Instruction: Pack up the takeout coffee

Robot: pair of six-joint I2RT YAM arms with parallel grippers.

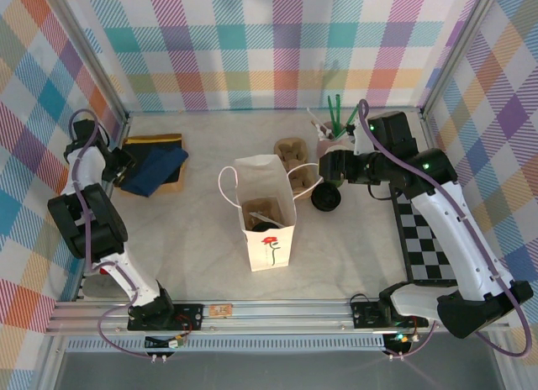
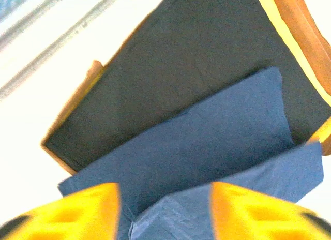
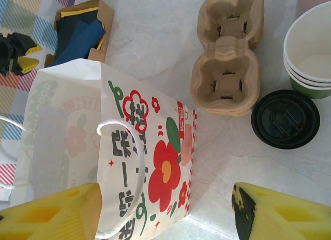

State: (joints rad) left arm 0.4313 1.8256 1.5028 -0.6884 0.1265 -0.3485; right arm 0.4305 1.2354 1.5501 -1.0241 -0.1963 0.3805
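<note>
Left pincer (image 2: 164,211) blurred, cropped, above blue napkins (image 2: 207,141)

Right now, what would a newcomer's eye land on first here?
The white flowered bag stands open mid-table. The right gripper hangs open just right of it, near a cardboard cup tray and a black lid. At far left, the left gripper is open over blue napkins.

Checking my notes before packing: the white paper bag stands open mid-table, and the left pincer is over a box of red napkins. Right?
Not quite: the napkins are dark blue, not red, as the left wrist view shows. The white paper bag does stand open mid-table, and the left pincer is over the box.
</note>
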